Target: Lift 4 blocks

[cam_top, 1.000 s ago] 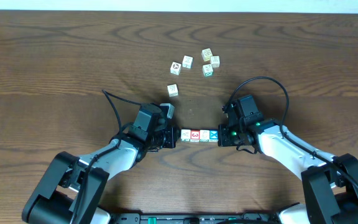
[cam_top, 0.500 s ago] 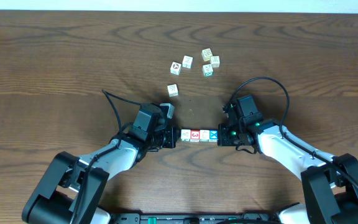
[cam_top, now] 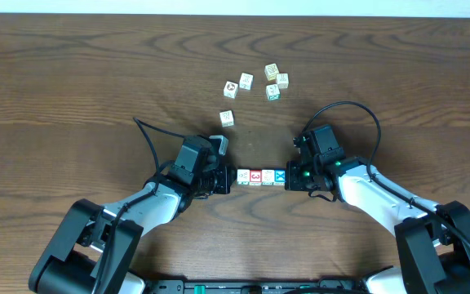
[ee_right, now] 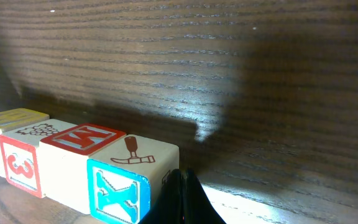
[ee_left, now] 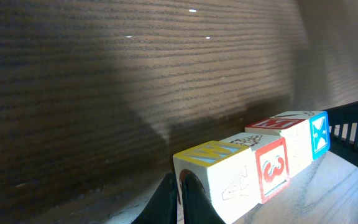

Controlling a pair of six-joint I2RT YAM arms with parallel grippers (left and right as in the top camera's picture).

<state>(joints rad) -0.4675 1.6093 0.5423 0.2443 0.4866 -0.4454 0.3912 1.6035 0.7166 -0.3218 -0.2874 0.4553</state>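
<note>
Your blocks (cam_top: 262, 176) form one row, long axis left to right. The left gripper (cam_top: 232, 180) and right gripper (cam_top: 290, 178), both closed, butt its ends.

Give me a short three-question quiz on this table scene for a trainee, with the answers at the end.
1. True or false: the four picture blocks form one row between the left gripper and the right gripper.
2. How many loose cubes lie on the wooden table away from that row?
3. The end block beside the right gripper shows an X in which colour? A: green. B: blue. C: purple.
Key: 1 true; 2 six; 3 B.
</note>
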